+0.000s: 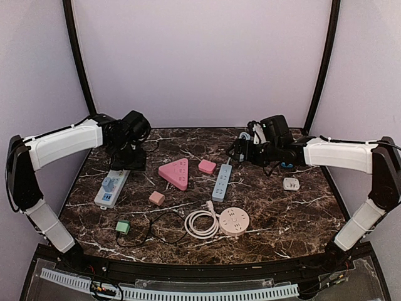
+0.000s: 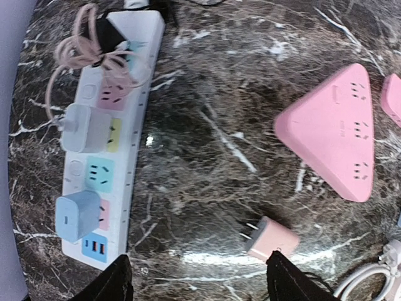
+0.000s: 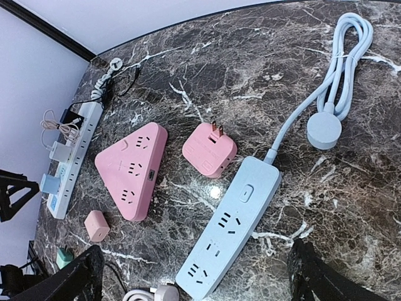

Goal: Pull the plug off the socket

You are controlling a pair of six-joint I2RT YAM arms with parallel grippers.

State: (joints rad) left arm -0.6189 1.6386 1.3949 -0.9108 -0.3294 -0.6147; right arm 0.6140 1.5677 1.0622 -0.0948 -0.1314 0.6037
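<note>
A small pink plug (image 2: pixel 272 238) lies loose on the marble with its prongs bare, just ahead of my left gripper's right finger; it also shows as the pink plug (image 1: pixel 156 198). The white socket strip (image 2: pixel 109 144) lies at the left and carries a blue plug (image 2: pixel 78 215) and a white plug (image 2: pixel 84 128) with a pink cable. My left gripper (image 2: pixel 200 285) hangs open with nothing between its fingers. The right gripper (image 3: pixel 194 282) is open above a light blue socket strip (image 3: pixel 229 232), which has no plug in it.
A pink triangular socket (image 1: pixel 175 172) and a pink square adapter (image 1: pixel 207 166) lie mid-table. Nearer the front are a round pink socket (image 1: pixel 234 221) with a coiled white cable (image 1: pixel 200 222) and a green plug (image 1: pixel 123 227). A small white adapter (image 1: pixel 291 184) sits right.
</note>
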